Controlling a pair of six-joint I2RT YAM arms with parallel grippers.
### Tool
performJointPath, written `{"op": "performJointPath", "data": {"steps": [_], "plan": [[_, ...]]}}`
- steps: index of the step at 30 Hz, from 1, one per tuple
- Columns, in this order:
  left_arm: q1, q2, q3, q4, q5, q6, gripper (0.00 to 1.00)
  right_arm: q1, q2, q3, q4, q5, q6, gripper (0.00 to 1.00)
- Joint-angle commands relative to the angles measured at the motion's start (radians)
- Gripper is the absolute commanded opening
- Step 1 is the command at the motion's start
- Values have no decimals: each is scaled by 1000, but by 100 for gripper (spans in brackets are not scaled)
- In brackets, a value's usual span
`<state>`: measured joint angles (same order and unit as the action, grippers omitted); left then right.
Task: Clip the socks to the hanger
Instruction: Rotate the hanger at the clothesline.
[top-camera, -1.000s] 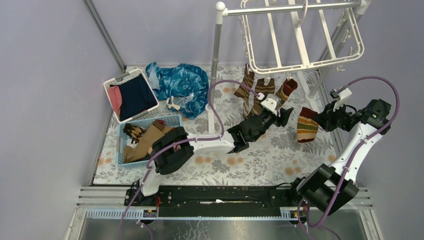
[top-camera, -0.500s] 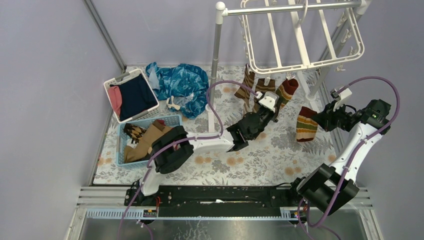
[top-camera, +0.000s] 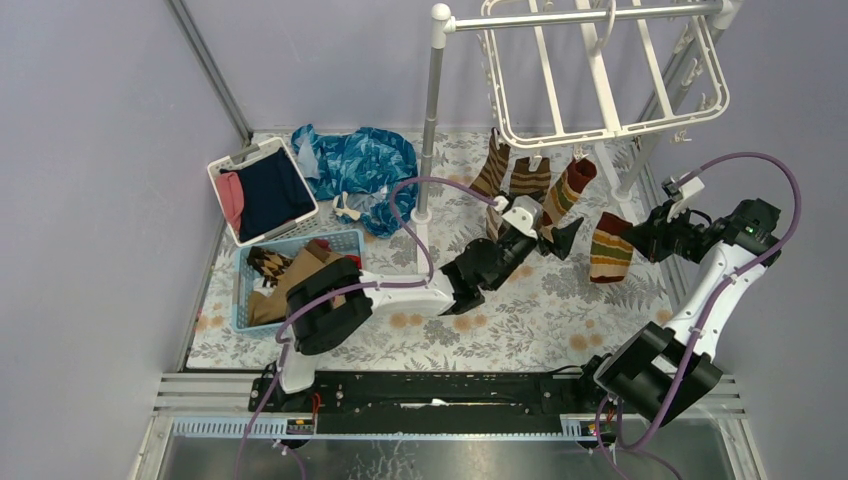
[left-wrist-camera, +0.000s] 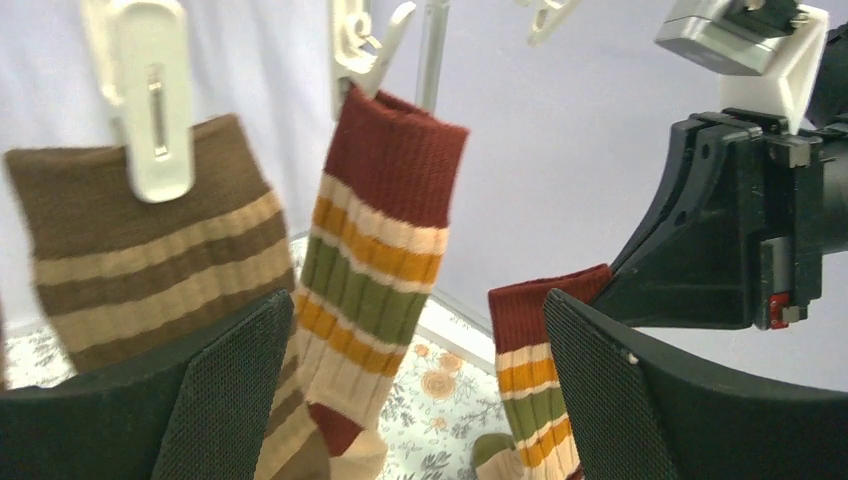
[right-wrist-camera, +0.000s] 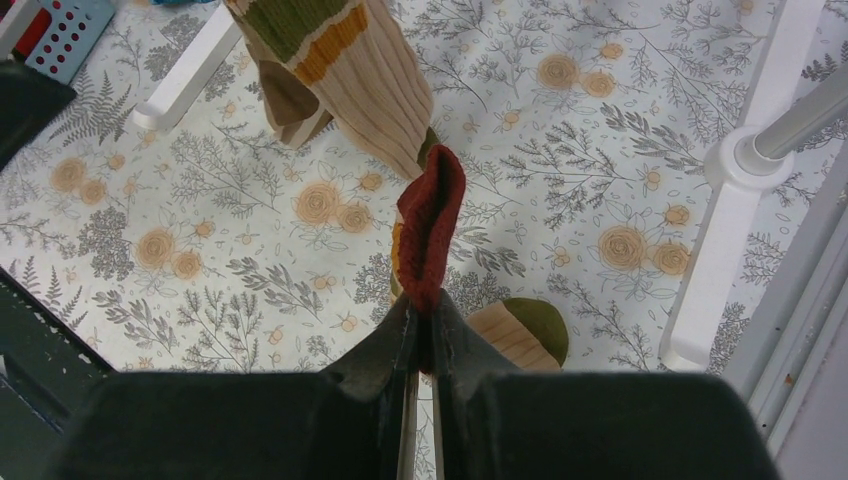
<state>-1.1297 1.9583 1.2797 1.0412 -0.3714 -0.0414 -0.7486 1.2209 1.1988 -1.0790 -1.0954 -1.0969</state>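
Observation:
The white hanger (top-camera: 600, 70) hangs from the rack at top right. Two brown striped socks (top-camera: 491, 168) and one red, orange and green banded sock (top-camera: 570, 185) hang from its clips (left-wrist-camera: 150, 110). My left gripper (top-camera: 562, 236) is open and empty just below and in front of them. In the left wrist view its pads (left-wrist-camera: 230, 390) frame the clipped banded sock (left-wrist-camera: 385, 230). My right gripper (top-camera: 640, 238) is shut on the red cuff (right-wrist-camera: 428, 225) of a second banded sock (top-camera: 612, 250). That sock hangs free to the right of the clipped ones.
A blue basket (top-camera: 345, 240) at left holds more brown and tan socks. A white basket (top-camera: 225, 160) holds navy and pink clothes, beside a blue patterned cloth (top-camera: 360, 165). The rack pole (top-camera: 430, 120) and its white feet (right-wrist-camera: 720, 230) stand on the floral mat.
My left arm has swung a little left and its open gripper has shifted under the clipped socks. The right gripper and its held sock have stayed still.

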Motion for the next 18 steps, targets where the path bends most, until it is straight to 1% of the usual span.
{"op": "performJointPath", "data": {"steps": [1,6,9,12,15,16,18], "plan": [[-21,79,87,103,-75,114,99,-5,-7,3,-41,-41,-16,0],[-31,180,207,124,-130,219,99,-5,-12,-8,-42,-37,-25,0],[-34,245,304,125,-202,292,94,-5,-9,-7,-54,-41,-38,0],[-33,297,378,125,-244,349,88,-5,-8,-11,-64,-43,-50,0],[-30,327,425,114,-261,376,79,-5,-5,-17,-67,-42,-60,0],[-28,331,433,111,-263,378,74,-5,-5,-19,-71,-41,-64,0],[-25,333,436,106,-265,376,61,-5,-2,-21,-78,-40,-71,0]]}}
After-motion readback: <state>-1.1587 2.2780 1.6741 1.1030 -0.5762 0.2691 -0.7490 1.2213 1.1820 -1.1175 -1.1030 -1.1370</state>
